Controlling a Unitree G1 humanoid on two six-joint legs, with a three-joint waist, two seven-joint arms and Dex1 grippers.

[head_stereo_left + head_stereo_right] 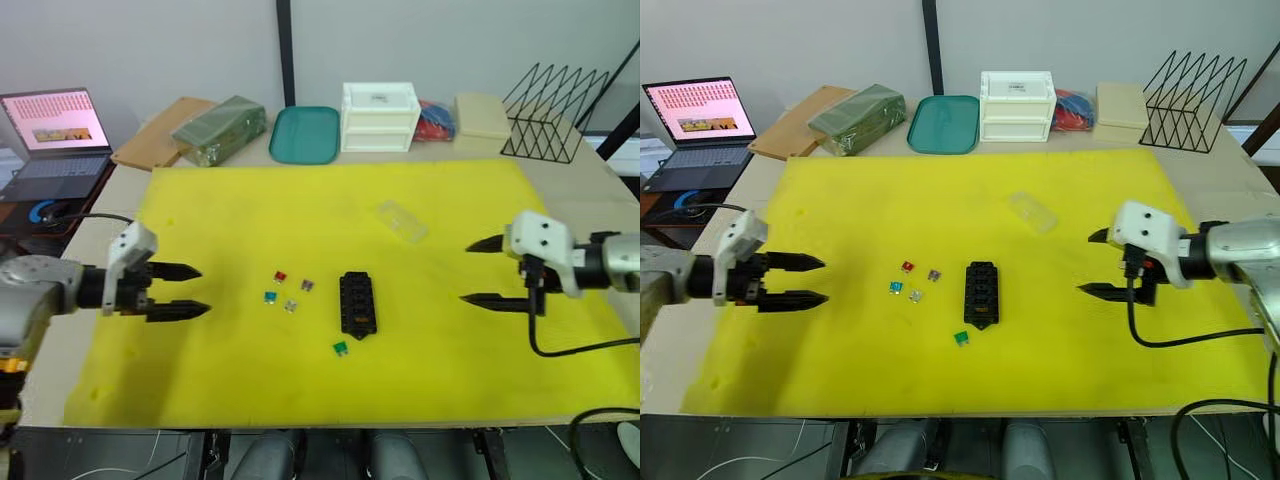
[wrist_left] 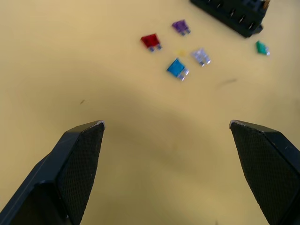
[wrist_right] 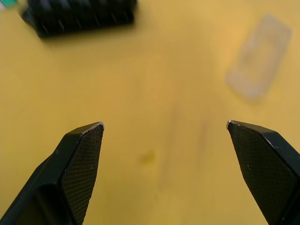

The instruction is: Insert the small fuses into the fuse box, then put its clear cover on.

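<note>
A yellow mat [image 1: 450, 330] covers most of the tabletop [image 1: 590, 175]. Beyond its far edge, from ten o'clock round to two o'clock, stand an open laptop [image 1: 55, 140], a flat brown board [image 1: 150, 140], a green wrapped block [image 1: 220, 128] lying partly on that board, a teal tray [image 1: 305, 133], a white drawer unit [image 1: 380, 118], a red and blue bundle [image 1: 433, 122], a cream box [image 1: 482, 115] and a black wire rack [image 1: 555, 110].
</note>
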